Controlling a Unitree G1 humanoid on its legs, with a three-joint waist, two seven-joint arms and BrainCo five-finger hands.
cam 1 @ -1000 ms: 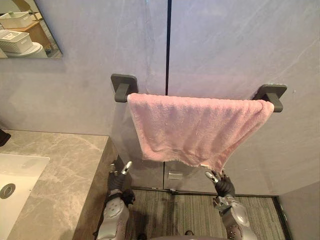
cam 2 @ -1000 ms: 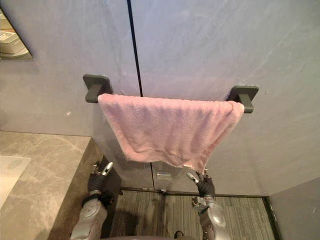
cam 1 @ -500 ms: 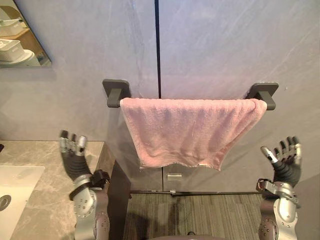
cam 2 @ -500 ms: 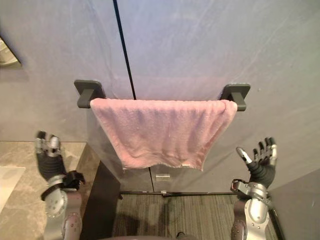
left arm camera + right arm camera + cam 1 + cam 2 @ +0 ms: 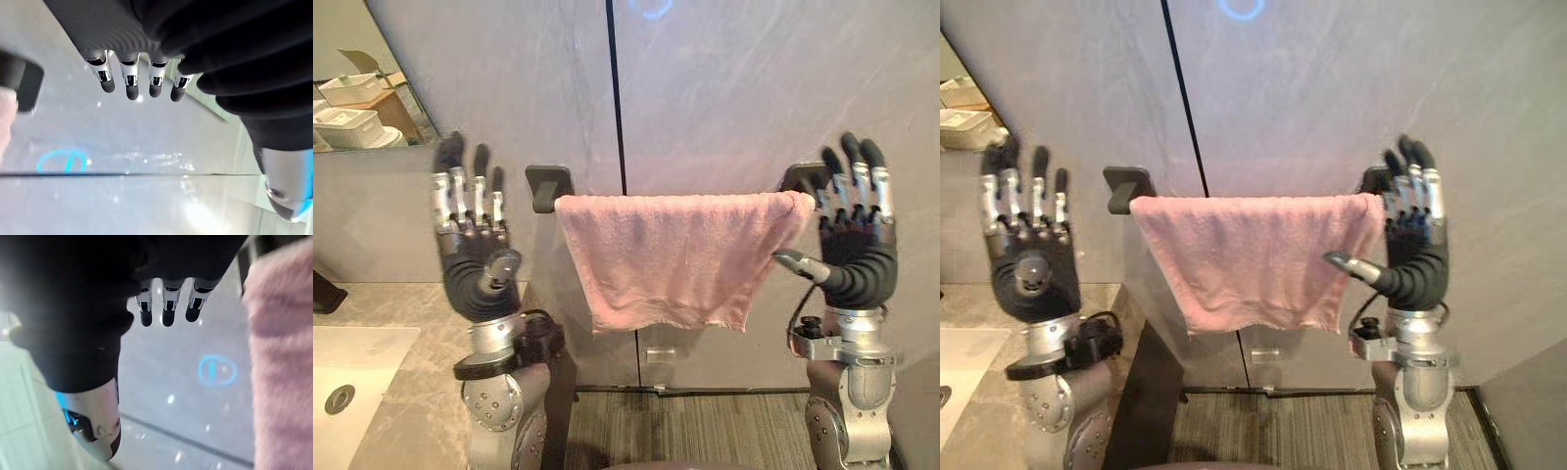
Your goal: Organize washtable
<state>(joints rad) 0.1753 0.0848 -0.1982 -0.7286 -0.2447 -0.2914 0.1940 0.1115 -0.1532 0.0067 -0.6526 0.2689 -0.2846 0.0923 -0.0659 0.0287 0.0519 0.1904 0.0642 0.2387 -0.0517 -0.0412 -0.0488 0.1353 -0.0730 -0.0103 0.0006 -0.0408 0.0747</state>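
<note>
In the left eye view, a pink towel (image 5: 675,255) hangs draped over a wall rail, spread between the left bracket (image 5: 548,186) and the right bracket (image 5: 798,178), with its lower edge hanging free. The left hand (image 5: 475,269) is raised to the left of the towel, clear of it, fingers straight and spread wide, holding nothing. The right hand (image 5: 857,259) is raised at the towel's right end, fingers straight up and thumb pointing toward the cloth, also holding nothing. A grey marble counter (image 5: 421,382) with a white sink (image 5: 352,377) lies below and left of the towel, and a mirror (image 5: 367,93) hangs above and left of it.

The right eye view shows bare wall between the left hand and the towel. The right hand's fingers overlap the bracket at the towel's right end, and I cannot tell whether the thumb touches the cloth.

In the left wrist view, the straight fingers point at the wall, with the dark bracket and a sliver of towel beside them.

In the right wrist view, the fingers are straight, with the towel alongside them and ungripped.
</note>
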